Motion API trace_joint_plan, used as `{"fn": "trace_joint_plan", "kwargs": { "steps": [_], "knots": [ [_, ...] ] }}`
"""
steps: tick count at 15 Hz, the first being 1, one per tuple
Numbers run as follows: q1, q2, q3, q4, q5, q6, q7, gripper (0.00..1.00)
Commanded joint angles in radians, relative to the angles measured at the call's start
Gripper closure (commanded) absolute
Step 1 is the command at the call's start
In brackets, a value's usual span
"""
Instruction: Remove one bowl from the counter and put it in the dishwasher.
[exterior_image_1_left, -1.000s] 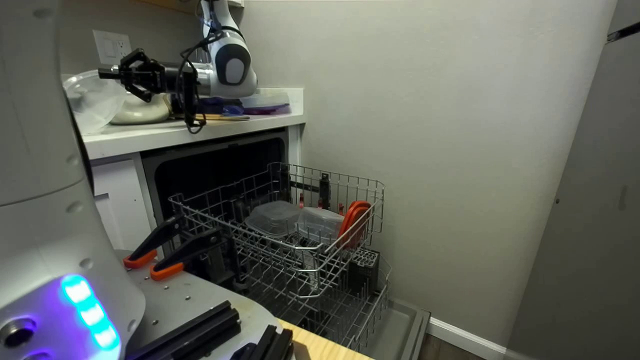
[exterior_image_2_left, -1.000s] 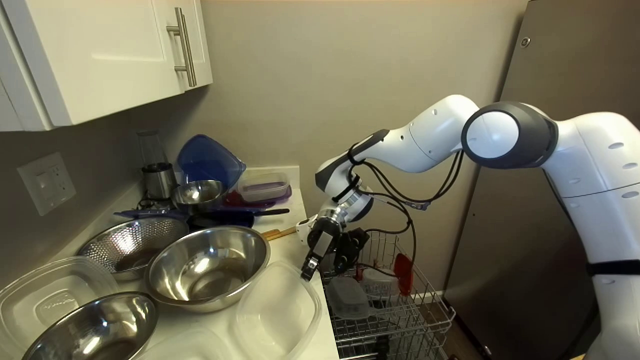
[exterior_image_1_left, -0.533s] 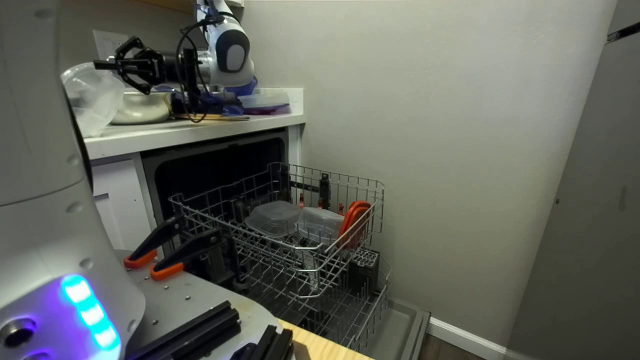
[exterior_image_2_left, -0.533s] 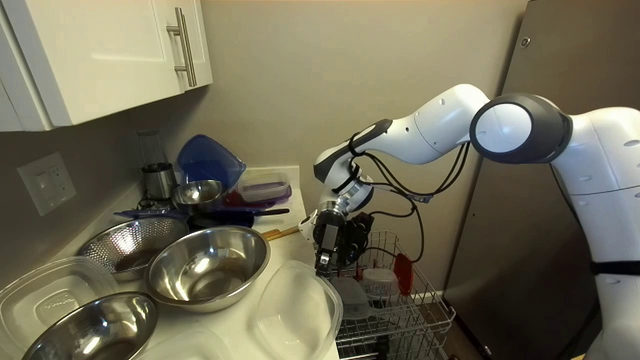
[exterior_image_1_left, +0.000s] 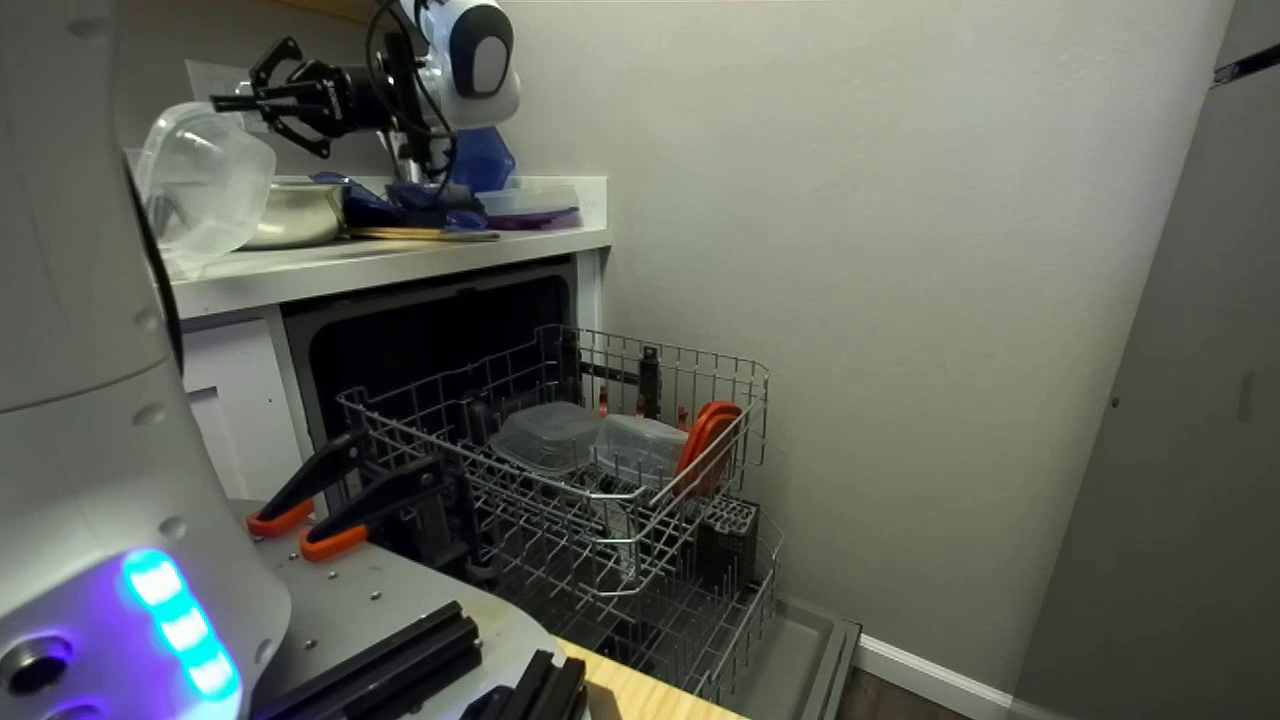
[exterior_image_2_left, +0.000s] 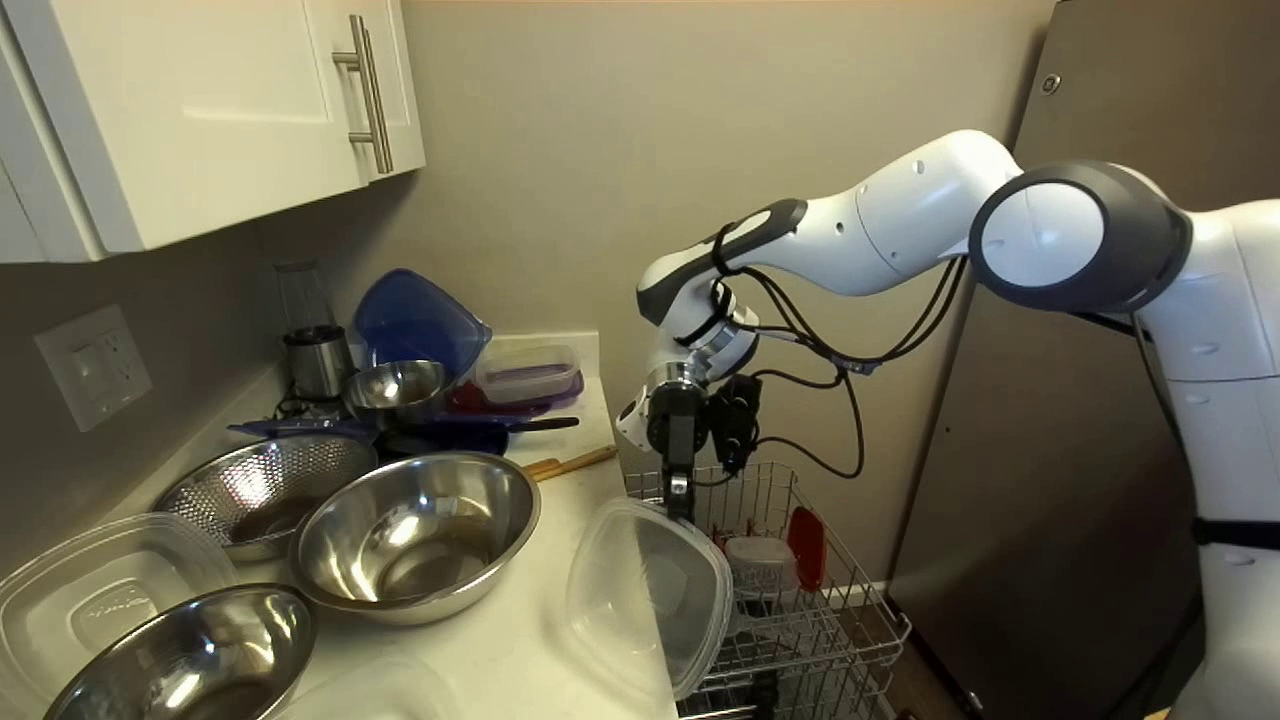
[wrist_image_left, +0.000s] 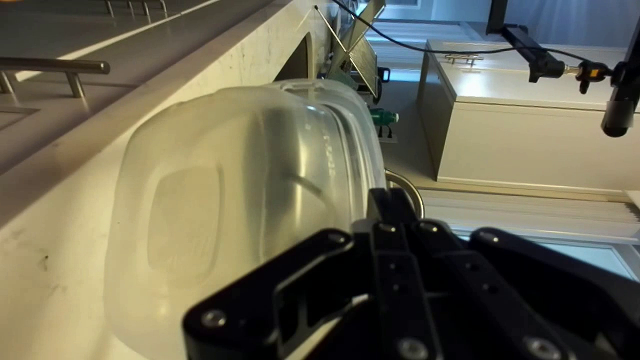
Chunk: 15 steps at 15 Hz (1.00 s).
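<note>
My gripper is shut on the rim of a clear plastic bowl, which hangs tilted below the fingertips. In that exterior view the bowl overlaps the edge of the white counter and part of the rack beyond. An exterior view has the same bowl raised at the left, by the counter's near end. The wrist view shows the bowl on its side left of the fingers, its rim at the tips. The dishwasher stands open, its upper rack pulled out with clear containers inside.
On the counter sit a large steel bowl, a smaller steel bowl, a colander and another clear container. Red pieces stand at the rack's outer end. A wall cabinet overhangs the counter.
The gripper has risen with the clear bowl in it. In an exterior view both have shifted right, from above the counter to across its edge. The rack and other dishes have not moved.
</note>
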Motion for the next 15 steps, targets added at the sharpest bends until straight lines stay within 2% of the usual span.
{"fn": "trace_joint_plan", "kwargs": {
  "steps": [1, 9, 15],
  "knots": [
    [-0.021, -0.085, -0.008, -0.005, -0.064, -0.039, 0.053, 1.00],
    [-0.033, -0.236, -0.017, 0.089, -0.273, -0.180, 0.200, 1.00],
    [-0.014, -0.255, -0.004, 0.125, -0.445, -0.132, 0.248, 1.00]
  ]
}}
